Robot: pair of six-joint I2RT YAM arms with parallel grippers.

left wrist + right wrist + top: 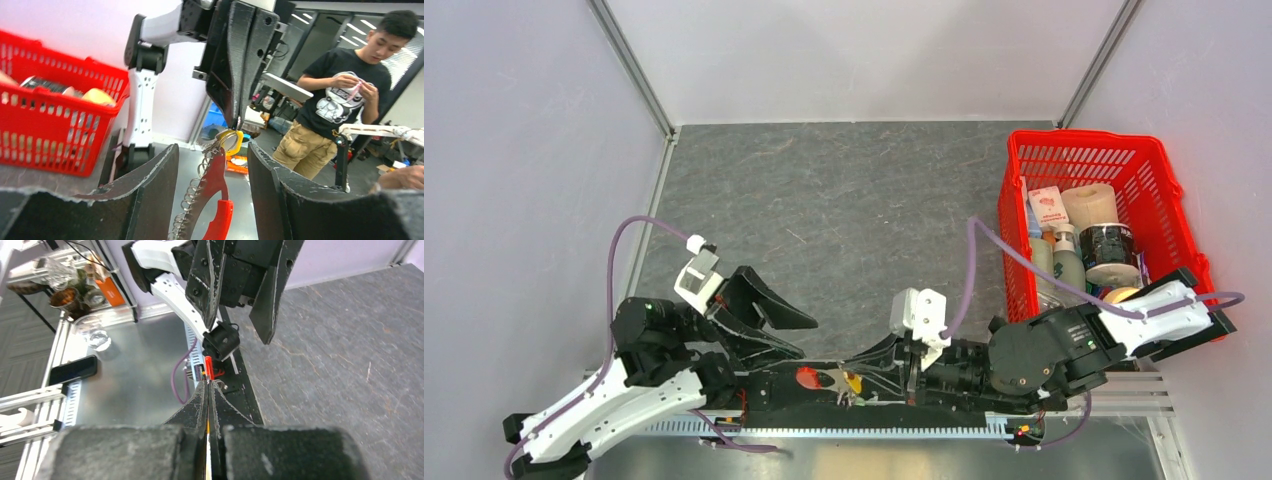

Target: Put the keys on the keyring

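Keyring (807,377): red fob and metal coil, held above the table's (844,200) near edge, long axis left-right, fob toward the open left jaws; closed right jaws pinch the yellow key (854,381).

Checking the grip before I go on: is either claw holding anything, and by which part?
The right claw is shut on the yellow-tagged key, pinching its yellow head. The left claw is open, holding nothing.
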